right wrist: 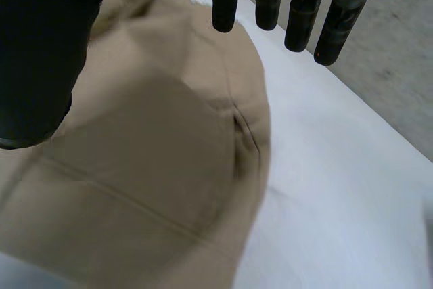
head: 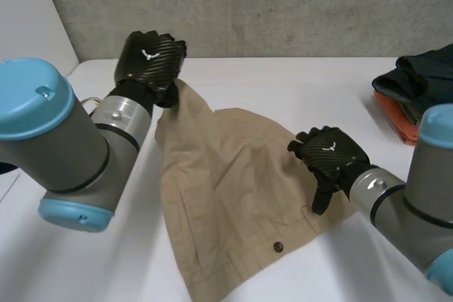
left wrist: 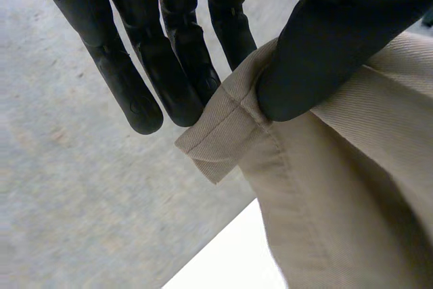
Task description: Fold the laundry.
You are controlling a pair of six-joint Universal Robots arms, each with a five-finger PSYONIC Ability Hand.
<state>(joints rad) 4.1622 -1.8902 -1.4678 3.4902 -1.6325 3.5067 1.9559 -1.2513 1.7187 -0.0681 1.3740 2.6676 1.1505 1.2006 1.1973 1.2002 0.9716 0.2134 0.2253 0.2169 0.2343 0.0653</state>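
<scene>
Grey speckled wall (head: pixel 283 5) runs behind the white desk (head: pixel 297 83), and on that desk lies a tan garment (head: pixel 226 189), spread toward me with one far corner lifted off the surface. My left robot hand (head: pixel 148 58) has that corner. In the left wrist view my thumb (left wrist: pixel 304 65) bears down on the stitched hem (left wrist: pixel 230 109) and clamps it against the fingers (left wrist: pixel 169 79) behind, so the cloth hangs from the pinch down to the desk. How much of the hem lies under the thumb I cannot see. My right robot hand (head: pixel 331 153) is at the garment's right edge, its fingers straight and loosely apart, holding nothing. In the right wrist view they hang over the cloth's rounded edge and the bare desk beside it, and I cannot tell whether my palm touches the fabric. A dark button (head: pixel 277 247) sits near the garment's near edge, and a seam runs past what may be a pocket opening (right wrist: pixel 245 133). Whether these are shorts or trousers I cannot make out, since the near end runs out of the head view. At the desk's far right a pile of folded clothes (head: pixel 417 90), dark cloth over orange, is cut off by the view's edge and partly hidden by my right arm (head: pixel 403 196), well apart from the garment.
</scene>
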